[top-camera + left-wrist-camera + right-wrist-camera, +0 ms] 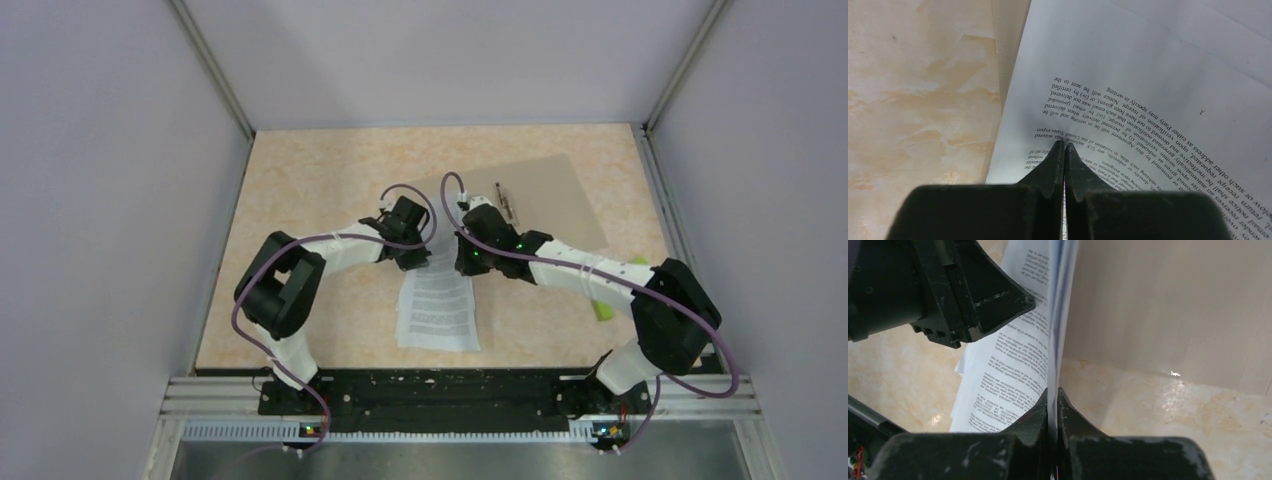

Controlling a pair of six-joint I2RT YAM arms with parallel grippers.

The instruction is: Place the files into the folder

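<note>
The files (pixel 438 310) are white printed sheets lying mid-table, with their right edge lifted. My left gripper (pixel 418 258) and right gripper (pixel 462 262) are at the left and right sides of the sheets. In the left wrist view the left gripper (pixel 1064 144) is shut, a white sliver of the files (pixel 1148 60) shows between its jaws, and the page curves away beyond them. The right gripper (pixel 1052 392) is shut on the upright edge of the files (pixel 1013 355). The brown folder (pixel 545 190) lies flat behind and to the right, its surface (pixel 1168 305) just past the pinched sheets.
A slim metal clip-like object (pixel 505 203) rests on the folder. A green block (pixel 603 308) sits by the right arm. Grey walls close in the table on three sides.
</note>
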